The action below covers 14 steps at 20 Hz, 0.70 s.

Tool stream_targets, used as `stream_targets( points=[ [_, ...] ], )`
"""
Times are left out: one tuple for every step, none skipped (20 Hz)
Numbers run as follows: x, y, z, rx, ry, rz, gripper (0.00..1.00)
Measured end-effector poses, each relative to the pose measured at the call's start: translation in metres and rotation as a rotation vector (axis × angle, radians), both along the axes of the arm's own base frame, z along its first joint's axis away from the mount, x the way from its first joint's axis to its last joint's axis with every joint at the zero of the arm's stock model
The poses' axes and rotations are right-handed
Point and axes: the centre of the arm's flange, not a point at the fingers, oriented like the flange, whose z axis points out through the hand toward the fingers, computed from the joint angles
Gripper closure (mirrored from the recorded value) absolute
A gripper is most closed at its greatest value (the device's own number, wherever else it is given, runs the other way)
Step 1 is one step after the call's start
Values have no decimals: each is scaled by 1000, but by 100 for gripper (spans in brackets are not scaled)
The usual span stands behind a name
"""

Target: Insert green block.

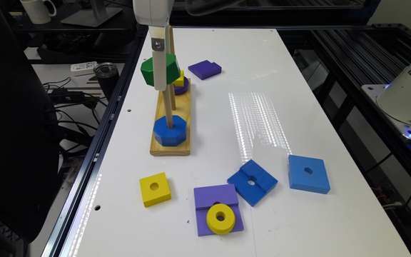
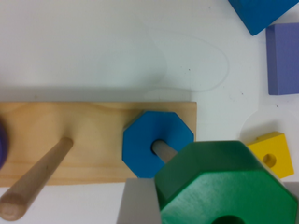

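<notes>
While my claw squeezes the green block by its sides, the block hangs high in the air, up near the top of the peg that already wears the blue octagon.

What could go wrong? I think the hole in the green block may not sit right over the peg tip. From the wrist view the green block looks a bit off to one side of the peg. If I push down like that, the block could bump the tip, tilt, or slip from my claw. It might also knock the base and shove it along the table. The next peg stands close by, so my claw could scrape it too.

Now I count.
- Green block: one.
- Blue octagon: one, low on its peg.
- Pegs I can make out: one bare, one with the blue octagon; a third spot at the far end holds a small yellow piece on a purple ring.
- Loose blue blocks: two, one notched, one square.
- Loose purple blocks: two, one far, one near.
- Loose yellow pieces: a square and a ring resting on the near purple block.
</notes>
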Motion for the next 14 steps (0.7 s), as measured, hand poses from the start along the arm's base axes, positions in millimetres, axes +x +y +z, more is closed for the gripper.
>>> stream_targets(
  points=[
    [0, 0, 0, 0, 0, 0, 100],
    [0, 0, 0, 0, -1, 0, 100],
    [0, 0, 0, 0, -1, 0, 100],
    [0, 0, 0, 0, -2, 0, 100],
    [1, 1, 0, 0, -2, 0, 100],
    [1, 1, -1, 0, -3, 1, 100],
    [1, 1, -1, 0, -4, 1, 100],
    [1, 1, -1, 0, -4, 1, 100],
    [1, 1, -1, 0, -4, 1, 100],
    [1, 1, -1, 0, -4, 1, 100],
    [1, 1, -1, 0, -4, 1, 100],
    [1, 1, -1, 0, -4, 1, 100],
    [1, 1, -1, 0, -4, 1, 100],
    [1, 1, -1, 0, -4, 1, 100]
  ],
)
